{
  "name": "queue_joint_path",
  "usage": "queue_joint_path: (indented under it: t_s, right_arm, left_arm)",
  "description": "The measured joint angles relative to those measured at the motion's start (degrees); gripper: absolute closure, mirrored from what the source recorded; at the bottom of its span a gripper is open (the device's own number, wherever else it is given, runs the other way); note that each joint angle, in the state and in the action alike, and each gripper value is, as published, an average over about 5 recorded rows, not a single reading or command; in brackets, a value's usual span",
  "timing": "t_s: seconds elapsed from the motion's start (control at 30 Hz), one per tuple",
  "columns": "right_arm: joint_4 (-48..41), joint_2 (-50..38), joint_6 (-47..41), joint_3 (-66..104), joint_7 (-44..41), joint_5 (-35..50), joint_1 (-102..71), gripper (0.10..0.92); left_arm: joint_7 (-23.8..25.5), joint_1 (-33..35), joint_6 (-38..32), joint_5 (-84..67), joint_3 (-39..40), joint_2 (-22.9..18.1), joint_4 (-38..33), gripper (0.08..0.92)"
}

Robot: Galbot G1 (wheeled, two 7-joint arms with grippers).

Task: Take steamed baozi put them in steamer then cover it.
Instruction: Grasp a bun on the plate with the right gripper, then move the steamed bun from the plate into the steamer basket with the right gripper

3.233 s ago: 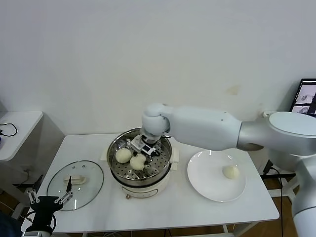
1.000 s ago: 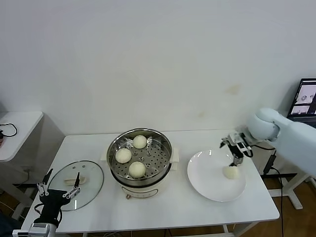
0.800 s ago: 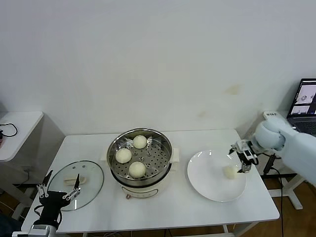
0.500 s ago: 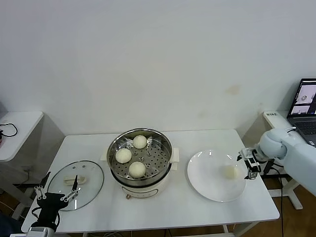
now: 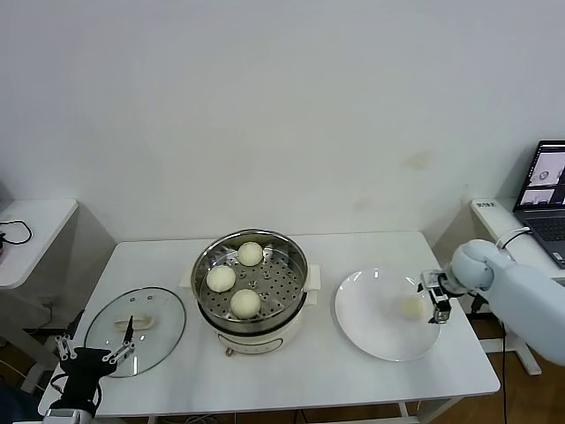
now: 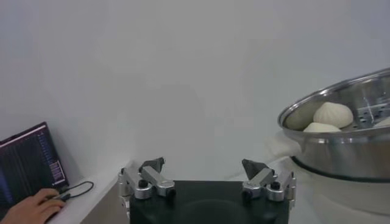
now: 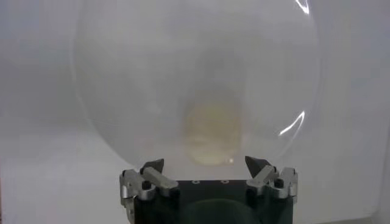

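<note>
Left gripper [image 5: 88, 356] spread wide, idling off the table's near left corner by the cover [image 5: 135, 318]. Right gripper [image 5: 436, 298] open too, hovering at the plate's [image 5: 375, 331] right edge beside the last baozi [image 5: 410, 306]. Three buns sit in the steamer [image 5: 251, 305], mid-table.

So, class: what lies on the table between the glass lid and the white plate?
In the head view, the steamer stands between the glass lid and the white plate, with three baozi inside.
</note>
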Motion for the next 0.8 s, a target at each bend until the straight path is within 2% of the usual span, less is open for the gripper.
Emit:
queue_joint_path:
  t_s: [0.17, 0.57, 0.8]
  right_arm:
    - [-1.82, 2.0, 0.06, 0.4, 0.37, -0.9, -0.32, 0.214]
    - [-3.12, 3.4, -0.36, 0.74, 0.02, -1.85, -0.61, 0.333]
    - [-2.56, 2.78, -0.45, 0.12, -0.92, -1.27, 0.38, 0.372]
  left_arm:
    - [0.0, -0.2, 0.0, -0.01, 0.04, -0.09, 0.15, 0.177]
    - [-0.01, -0.42, -0.01, 0.0, 0.34, -0.21, 0.38, 0.177]
    - [-0.03, -0.31, -0.08, 0.0, 0.35, -0.4, 0.21, 0.177]
